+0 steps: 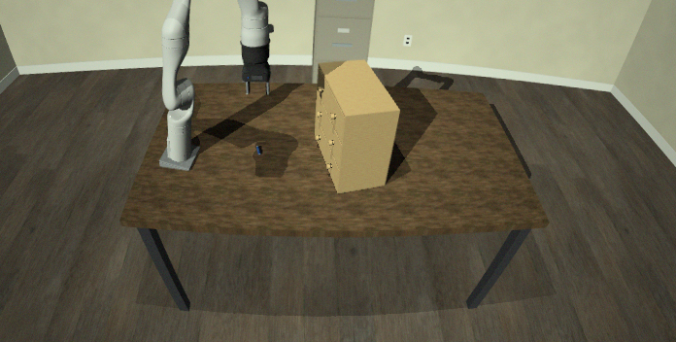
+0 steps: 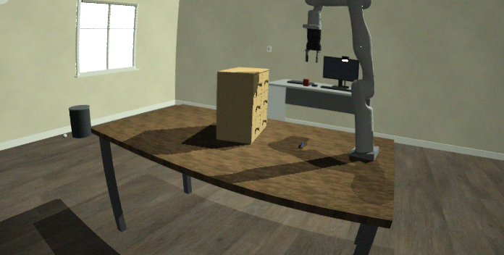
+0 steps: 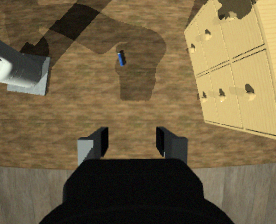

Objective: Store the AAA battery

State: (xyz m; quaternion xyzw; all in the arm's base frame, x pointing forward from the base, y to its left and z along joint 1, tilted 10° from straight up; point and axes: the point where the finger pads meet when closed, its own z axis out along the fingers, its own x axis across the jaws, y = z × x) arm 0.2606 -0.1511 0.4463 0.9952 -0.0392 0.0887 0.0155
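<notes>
A small blue AAA battery lies on the wooden table between the arm's base and the chest. The tan chest stands near the table's middle, its drawer fronts with small knobs facing the arm. All its drawers look pushed in; their contents are hidden. My gripper is open and empty. It hangs high above the table, roughly over the battery, between the arm's base and the chest.
The arm's base stands at the table's left end in the top view. A grey filing cabinet stands behind the table. A desk with a monitor and a dark bin stand off the table.
</notes>
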